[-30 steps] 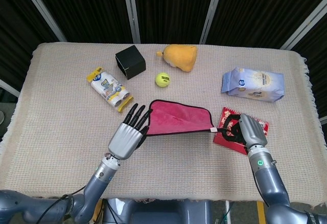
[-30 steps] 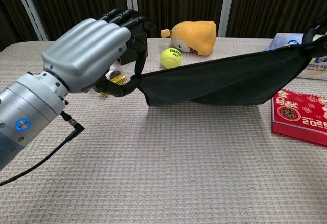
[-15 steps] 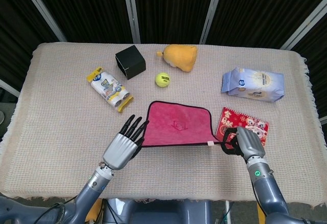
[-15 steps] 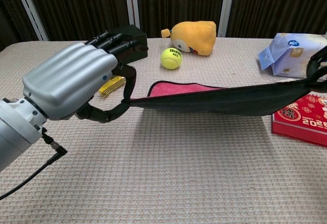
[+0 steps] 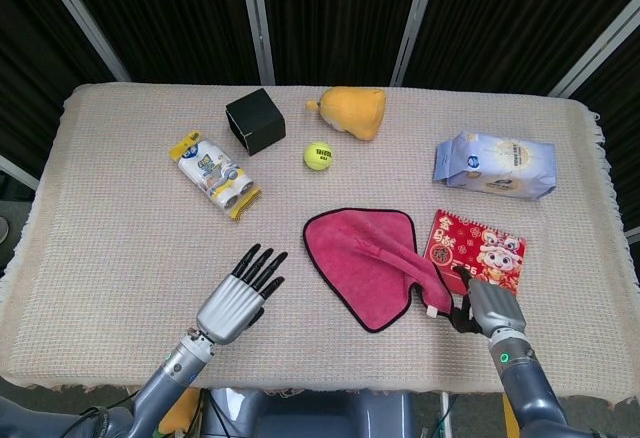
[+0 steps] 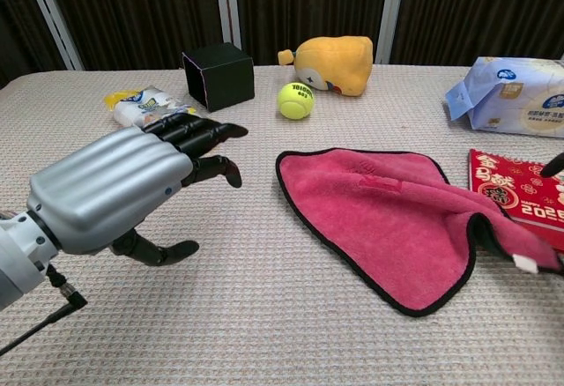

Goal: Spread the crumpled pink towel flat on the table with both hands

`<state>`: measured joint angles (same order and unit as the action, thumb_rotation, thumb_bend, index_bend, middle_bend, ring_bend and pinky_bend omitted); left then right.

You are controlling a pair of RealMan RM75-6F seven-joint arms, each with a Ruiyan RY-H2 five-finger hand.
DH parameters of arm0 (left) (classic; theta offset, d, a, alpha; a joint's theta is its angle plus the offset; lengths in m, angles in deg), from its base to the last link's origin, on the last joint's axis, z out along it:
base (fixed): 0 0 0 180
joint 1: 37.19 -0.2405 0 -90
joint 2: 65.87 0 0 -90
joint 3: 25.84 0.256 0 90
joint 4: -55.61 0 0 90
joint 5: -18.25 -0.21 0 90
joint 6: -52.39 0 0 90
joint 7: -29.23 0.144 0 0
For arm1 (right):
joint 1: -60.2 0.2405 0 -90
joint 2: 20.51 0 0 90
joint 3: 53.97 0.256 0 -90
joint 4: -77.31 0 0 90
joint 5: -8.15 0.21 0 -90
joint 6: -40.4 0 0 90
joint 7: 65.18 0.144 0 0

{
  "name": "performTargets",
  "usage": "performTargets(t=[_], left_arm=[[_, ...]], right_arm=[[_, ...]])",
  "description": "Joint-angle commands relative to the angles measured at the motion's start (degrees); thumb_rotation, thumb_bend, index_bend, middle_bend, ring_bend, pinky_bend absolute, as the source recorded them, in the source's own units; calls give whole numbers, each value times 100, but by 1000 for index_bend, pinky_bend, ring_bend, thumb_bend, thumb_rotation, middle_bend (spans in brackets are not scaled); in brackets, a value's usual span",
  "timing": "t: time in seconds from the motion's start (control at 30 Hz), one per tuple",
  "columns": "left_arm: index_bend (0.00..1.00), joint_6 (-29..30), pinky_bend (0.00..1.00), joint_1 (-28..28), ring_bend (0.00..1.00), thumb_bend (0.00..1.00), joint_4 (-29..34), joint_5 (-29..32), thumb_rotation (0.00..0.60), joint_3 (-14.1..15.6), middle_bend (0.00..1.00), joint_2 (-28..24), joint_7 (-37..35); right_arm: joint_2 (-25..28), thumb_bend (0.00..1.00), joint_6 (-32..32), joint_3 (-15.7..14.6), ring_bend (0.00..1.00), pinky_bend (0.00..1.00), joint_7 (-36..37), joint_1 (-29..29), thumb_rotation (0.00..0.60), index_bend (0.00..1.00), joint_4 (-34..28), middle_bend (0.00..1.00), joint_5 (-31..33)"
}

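The pink towel [image 5: 368, 257] with black trim lies mostly spread on the table, left of the red booklet [image 5: 482, 247]. A fold runs across its right part, and its near right corner is pulled up toward my right hand [image 5: 483, 308]. That hand pinches this corner by the white tag, at the table's front edge. In the chest view the towel [image 6: 388, 214] rises at the frame's right edge and only a dark fingertip [image 6: 553, 167] of that hand shows. My left hand [image 5: 240, 293] [image 6: 123, 192] hovers left of the towel, fingers apart, holding nothing.
A black box [image 5: 255, 120], a yellow plush toy [image 5: 352, 111] and a tennis ball [image 5: 318, 155] sit behind the towel. A wrapped snack pack [image 5: 215, 173] lies at the left, a blue tissue pack [image 5: 495, 165] at the right. The table's front edge is close to both hands.
My left hand let go of the towel's left corner and drew back toward the front edge. The towel dropped from taut onto the table. My right hand moved nearer the edge, still holding its corner.
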<state>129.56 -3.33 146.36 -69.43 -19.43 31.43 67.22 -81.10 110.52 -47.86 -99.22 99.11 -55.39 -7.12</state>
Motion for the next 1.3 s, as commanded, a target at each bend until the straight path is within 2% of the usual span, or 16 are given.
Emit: performTargets(t=[0.03, 0.27, 0.37, 0.5, 0.57, 0.67, 0.73, 0.77, 0.83, 0.9, 0.93, 1.17, 1.23, 1.3], left_arm=[[210, -289, 0, 24, 0, 193, 266, 114, 600, 82, 0, -241, 22], [172, -392, 0, -28, 0, 185, 535, 134, 600, 33, 0, -394, 43], [95, -435, 0, -65, 0, 192, 634, 170, 600, 15, 2, -411, 34], [14, -507, 0, -116, 0, 236, 779, 279, 600, -13, 0, -472, 34], [0, -540, 0, -137, 0, 328, 859, 313, 600, -16, 0, -525, 20], [0, -540, 0, -172, 0, 467, 974, 324, 600, -23, 0, -608, -32], [0, -512, 0, -197, 0, 525, 1021, 317, 600, -25, 0, -657, -70], [0, -489, 0, -230, 0, 548, 1066, 320, 600, -14, 0, -711, -119], [0, -466, 0, -264, 0, 569, 1109, 321, 600, 1, 0, -766, -179], [0, -405, 0, -333, 0, 524, 1157, 314, 600, 32, 0, -856, -301], [0, -347, 0, -379, 0, 465, 1175, 290, 600, 47, 0, -921, -385], [0, 39, 0, -638, 0, 72, 1280, 135, 600, 81, 0, -1342, -722], [0, 155, 0, -731, 0, 12, 1334, 75, 600, 124, 0, -1482, -786], [0, 215, 0, -793, 0, 0, 1361, 22, 600, 171, 0, -1579, -832]], right_arm=[[89, 493, -162, -215, 596, 569, -344, 236, 600, 0, -85, 567, 425], [163, 470, -156, -288, 484, 476, -380, 330, 600, 0, -160, 465, 531], [173, 468, -75, -303, 396, 414, -264, 249, 600, 0, -178, 374, 219], [170, 468, 48, -357, 300, 388, -37, 38, 600, 0, -148, 281, -452], [141, 469, 178, -412, 269, 378, 83, -115, 600, 0, -101, 254, -929], [95, 549, 368, -514, 210, 339, 245, -342, 600, 0, -19, 215, -1601], [78, 602, 480, -551, 158, 284, 328, -452, 600, 0, 35, 187, -1937], [51, 622, 591, -626, 115, 238, 405, -579, 600, 0, 106, 162, -2297], [16, 634, 701, -702, 63, 168, 484, -706, 600, 0, 193, 122, -2639], [-43, 635, 885, -825, 32, 119, 618, -910, 600, 0, 388, 92, -3148], [-100, 631, 999, -894, 25, 105, 729, -1039, 600, 0, 540, 83, -3477], [-452, 414, 1641, -1231, 0, 0, 1412, -1727, 600, 0, 1558, 1, -4981], [-556, 392, 1850, -1295, 0, 0, 1508, -1907, 600, 0, 1880, 0, -5275], [-655, 387, 2033, -1348, 0, 0, 1487, -2044, 600, 0, 2142, 0, -5475]])
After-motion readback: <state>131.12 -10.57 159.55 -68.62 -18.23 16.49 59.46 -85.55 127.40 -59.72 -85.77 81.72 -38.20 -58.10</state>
